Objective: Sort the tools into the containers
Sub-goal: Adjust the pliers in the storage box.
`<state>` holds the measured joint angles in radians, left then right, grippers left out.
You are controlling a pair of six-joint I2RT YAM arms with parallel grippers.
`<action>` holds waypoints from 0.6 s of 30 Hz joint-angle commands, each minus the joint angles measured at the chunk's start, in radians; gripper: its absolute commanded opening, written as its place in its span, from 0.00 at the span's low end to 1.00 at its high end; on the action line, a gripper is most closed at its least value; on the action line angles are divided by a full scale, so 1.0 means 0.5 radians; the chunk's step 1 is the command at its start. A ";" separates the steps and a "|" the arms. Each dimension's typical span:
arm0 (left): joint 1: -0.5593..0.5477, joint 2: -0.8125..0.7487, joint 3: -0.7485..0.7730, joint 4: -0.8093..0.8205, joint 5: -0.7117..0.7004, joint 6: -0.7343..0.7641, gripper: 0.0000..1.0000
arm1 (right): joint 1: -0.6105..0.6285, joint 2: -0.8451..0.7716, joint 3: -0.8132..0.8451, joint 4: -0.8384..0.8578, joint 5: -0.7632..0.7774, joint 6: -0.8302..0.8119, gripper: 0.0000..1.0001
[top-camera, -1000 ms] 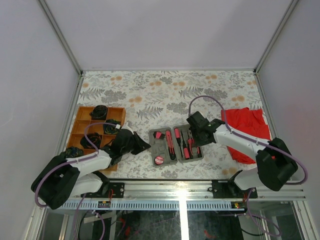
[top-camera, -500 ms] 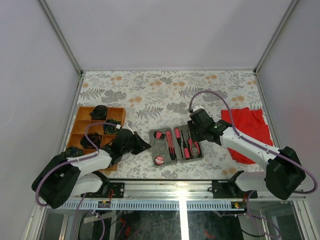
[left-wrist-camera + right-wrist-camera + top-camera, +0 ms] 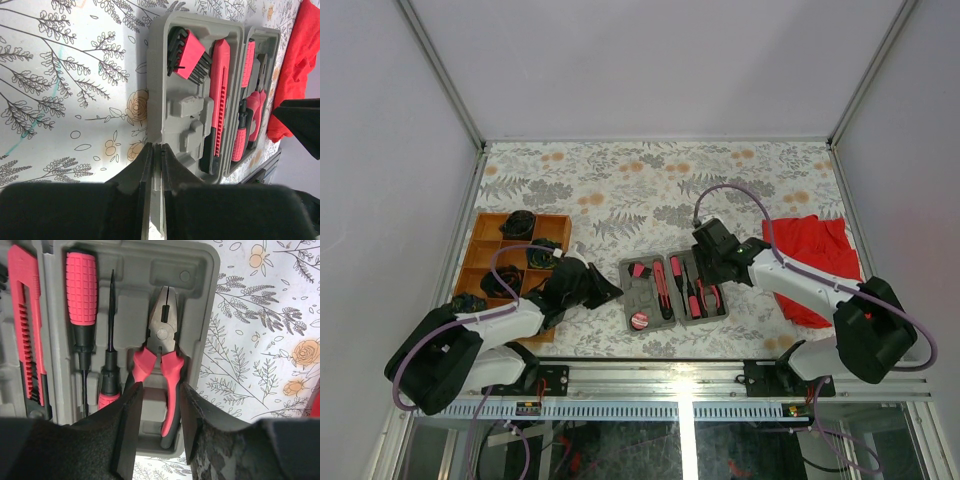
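The grey case [image 3: 642, 298] lies open between the arms, with pink-and-black tools in its recesses. My left gripper [image 3: 610, 293] is shut on the thin left edge of the grey case [image 3: 185, 107], its fingertips meeting at the left gripper [image 3: 157, 146]. My right gripper [image 3: 708, 272] hovers over the case's right half. In the right wrist view the right gripper [image 3: 160, 390] is open, its fingers either side of the handles of the pliers [image 3: 162, 340], which lie in their recess. Beside them are a screwdriver [image 3: 80, 287] and a thin black one [image 3: 111, 305]. A pink disc [image 3: 638, 320] sits in the left half.
The wooden tray [image 3: 495, 215] stands at the left, with black items in several compartments. A red cloth [image 3: 810, 250] lies right of the case, under my right arm. A pink bit holder [image 3: 187, 47] and a pink knife [image 3: 218, 75] fill the case's left half.
My right gripper's jaws have spread apart above the pliers and the wrist has shifted slightly. The left arm has not moved.
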<state>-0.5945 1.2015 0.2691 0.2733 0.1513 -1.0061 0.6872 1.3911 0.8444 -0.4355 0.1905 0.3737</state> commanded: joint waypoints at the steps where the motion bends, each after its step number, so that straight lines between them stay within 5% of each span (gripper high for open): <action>1: -0.004 0.034 0.000 -0.047 0.070 0.008 0.00 | -0.002 0.063 0.063 0.046 0.063 0.023 0.41; 18: -0.004 0.096 0.022 -0.027 0.107 0.012 0.00 | -0.018 0.395 0.004 0.034 -0.029 0.031 0.29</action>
<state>-0.5934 1.2175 0.2749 0.2794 0.1764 -1.0065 0.6846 1.5074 0.8547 -0.3763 0.1780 0.3752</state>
